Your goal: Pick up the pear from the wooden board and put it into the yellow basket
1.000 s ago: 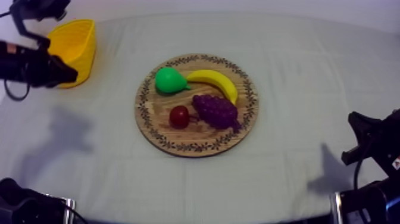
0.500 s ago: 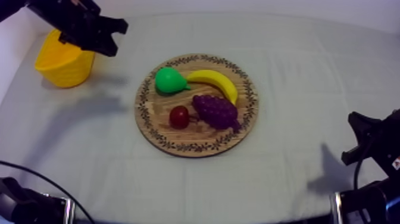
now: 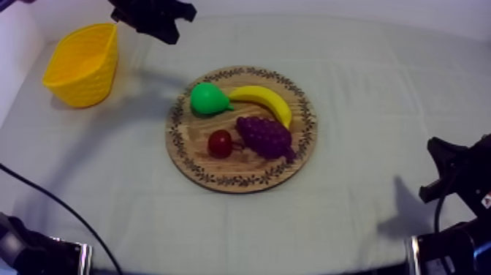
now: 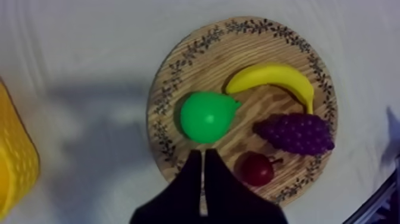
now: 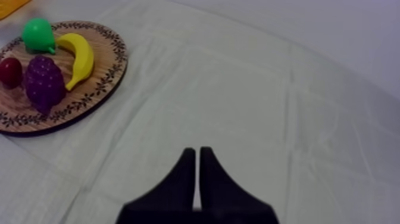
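Black left jaws clenched on nothing; just past the tips, green pear (image 4: 205, 117) on wooden board (image 4: 163, 101), inside its near rim; small red fruit (image 4: 257, 168) beside the tips; grapes (image 4: 294, 132), banana (image 4: 274, 80) farther. Well aside, yellow basket (image 4: 15, 167), bare surface (image 4: 89, 59) between. Clenched too, right jaws, open surface ahead.

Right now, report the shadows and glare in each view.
Top view: soft grey shadow on the cloth between basket and board. Left wrist view: grey shadow on the cloth beside the board. Right wrist view: cloth evenly lit, no glare.
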### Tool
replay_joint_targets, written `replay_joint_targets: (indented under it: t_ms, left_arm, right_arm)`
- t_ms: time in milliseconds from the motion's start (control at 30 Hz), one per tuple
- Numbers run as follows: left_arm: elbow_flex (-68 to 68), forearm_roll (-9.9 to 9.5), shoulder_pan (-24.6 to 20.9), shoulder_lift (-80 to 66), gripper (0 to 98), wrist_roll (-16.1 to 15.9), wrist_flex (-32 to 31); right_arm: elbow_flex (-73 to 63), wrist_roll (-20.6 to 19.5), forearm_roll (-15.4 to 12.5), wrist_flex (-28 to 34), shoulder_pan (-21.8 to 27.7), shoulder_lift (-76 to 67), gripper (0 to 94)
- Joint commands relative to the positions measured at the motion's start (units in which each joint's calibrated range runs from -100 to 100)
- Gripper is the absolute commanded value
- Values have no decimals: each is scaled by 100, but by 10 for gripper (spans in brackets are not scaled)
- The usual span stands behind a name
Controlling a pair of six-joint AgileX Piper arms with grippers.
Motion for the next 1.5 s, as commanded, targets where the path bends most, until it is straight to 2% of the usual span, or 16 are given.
replay_joint_targets:
  t_ms: [0, 133, 300, 367, 467, 633, 867, 1133, 1267, 1467]
  left_arm:
    - [-94, -17, 16, 60, 0, -857, 119]
    - [-295, -10, 49, 152, 0, -1643, 329]
    - [-451, 135, 98, 227, 0, -2643, 482]
    - [-492, 163, 116, 258, 0, -2926, 580]
    - [-584, 202, 129, 305, 32, -3130, 815]
    - [-701, 253, 135, 355, 296, -3132, 1199]
    - [-792, 228, 189, 396, 557, -3044, 1331]
    - [-683, 81, 253, 414, 779, -2872, 1360]
    - [-603, -63, 308, 418, 905, -2766, 1377]
    - [-533, -291, 412, 535, 964, -2511, 1382]
  right_arm:
    - [-5, -1, -1, 4, 0, -4, 4]
    - [-5, -1, -1, 4, 0, -4, 4]
    - [-5, -1, -1, 4, 0, -4, 4]
    - [-5, -1, -1, 4, 0, -4, 4]
    - [-5, -1, -1, 4, 0, -4, 4]
    - [-5, -1, -1, 4, 0, -4, 4]
    - [-5, -1, -1, 4, 0, -4, 4]
    - [-5, -1, -1, 4, 0, -4, 4]
    - [-5, -1, -1, 4, 0, -4, 4]
    - [-5, -1, -1, 4, 0, -4, 4]
